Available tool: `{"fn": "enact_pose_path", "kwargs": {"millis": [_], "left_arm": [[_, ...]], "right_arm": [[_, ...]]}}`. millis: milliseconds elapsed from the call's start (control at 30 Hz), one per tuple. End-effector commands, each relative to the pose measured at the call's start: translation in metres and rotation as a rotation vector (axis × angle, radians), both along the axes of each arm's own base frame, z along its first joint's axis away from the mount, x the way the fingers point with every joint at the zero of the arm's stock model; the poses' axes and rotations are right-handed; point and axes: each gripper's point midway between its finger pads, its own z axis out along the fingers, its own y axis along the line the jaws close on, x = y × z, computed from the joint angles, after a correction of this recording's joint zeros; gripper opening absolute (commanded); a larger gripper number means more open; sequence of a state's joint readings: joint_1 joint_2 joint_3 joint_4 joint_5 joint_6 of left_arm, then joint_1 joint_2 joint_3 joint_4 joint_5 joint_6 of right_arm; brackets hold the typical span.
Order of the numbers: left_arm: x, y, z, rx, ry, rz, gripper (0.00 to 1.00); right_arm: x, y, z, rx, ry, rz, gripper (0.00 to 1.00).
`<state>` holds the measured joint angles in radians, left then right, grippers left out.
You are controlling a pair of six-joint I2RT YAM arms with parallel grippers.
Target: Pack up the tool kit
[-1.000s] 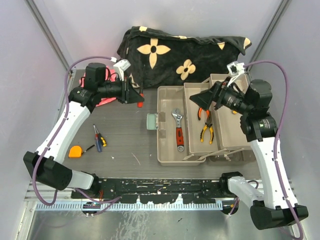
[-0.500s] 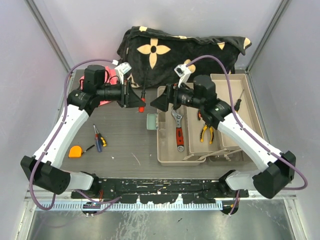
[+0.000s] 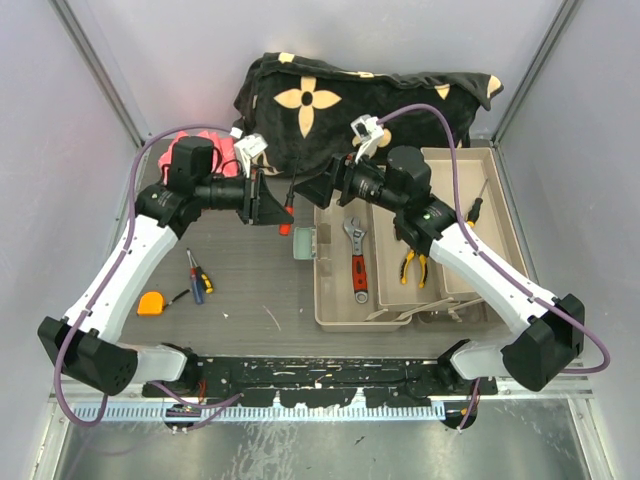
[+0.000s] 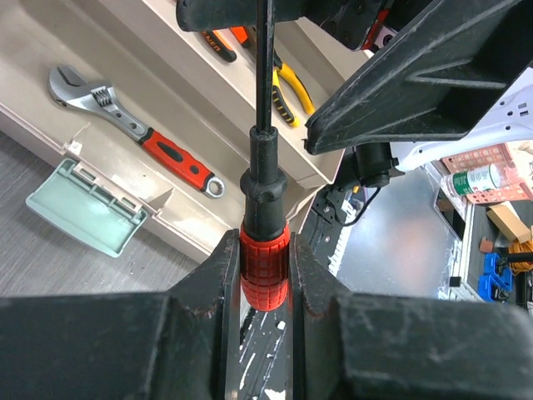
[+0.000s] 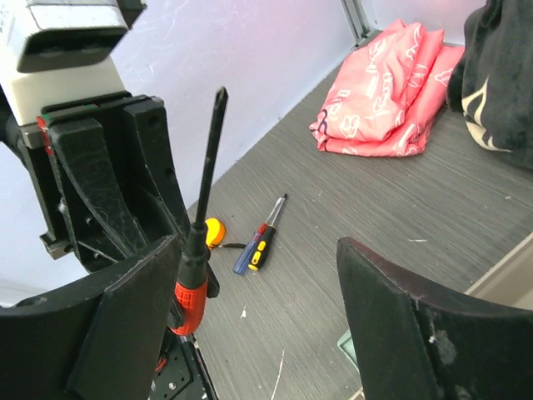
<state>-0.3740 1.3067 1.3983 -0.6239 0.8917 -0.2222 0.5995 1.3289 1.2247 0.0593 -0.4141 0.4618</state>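
In the top view, the right gripper (image 3: pixel 322 190) has swung away from the far right trays of the tool kit (image 3: pixel 320 300). It now hangs at the box's far left corner, facing the left gripper (image 3: pixel 272 208), which has barely shifted. The left gripper pinches a red-handled screwdriver (image 3: pixel 287 218) in the air, just left of the box. The wrench (image 3: pixel 356 262) and pliers (image 3: pixel 412 262) lie in the trays. Two small screwdrivers (image 3: pixel 198 278) and the tape measure (image 3: pixel 150 303) are on the table at near left, well apart from the box.

In the left wrist view, the fingers (image 4: pixel 208 292) are pressed onto the red grip. The black shaft points away toward the right arm's dark body, with the open box behind it.

In the right wrist view, the fingers (image 5: pixel 125 325) are spread wide. The shaft stands between them, closer to the left one, and seems untouched.

The right arm's swing looks like a handover being set up. The right jaws would have to close on the shaft before the left lets go, and after that the tool could go into a tray.
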Motion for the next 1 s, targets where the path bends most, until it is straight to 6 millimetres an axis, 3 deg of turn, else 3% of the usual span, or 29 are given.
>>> {"fn": "enact_pose_path", "kwargs": {"millis": [0,367,700,867,933,967], "left_arm": [[-0.006,-0.003,0.014,-0.028,-0.051,-0.042,0.00],[-0.004,-0.007,0.012,-0.015,-0.054,-0.051,0.00],[0.001,-0.008,0.010,-0.005,-0.053,-0.045,0.00],[0.004,-0.008,0.010,-0.001,-0.054,-0.038,0.00],[0.007,-0.008,0.009,0.007,-0.057,-0.023,0.06],[0.009,-0.007,0.009,0.012,-0.062,-0.012,0.15]], "right_arm": [[-0.007,0.008,0.037,0.092,-0.080,0.041,0.79],[-0.016,0.037,0.022,0.083,-0.015,0.157,0.55],[-0.028,0.046,0.019,0.084,0.017,0.234,0.35],[-0.028,0.046,0.015,0.075,0.030,0.231,0.03],[-0.025,0.044,0.014,0.067,0.029,0.202,0.01],[-0.022,0.043,0.016,0.061,0.022,0.186,0.01]]}}
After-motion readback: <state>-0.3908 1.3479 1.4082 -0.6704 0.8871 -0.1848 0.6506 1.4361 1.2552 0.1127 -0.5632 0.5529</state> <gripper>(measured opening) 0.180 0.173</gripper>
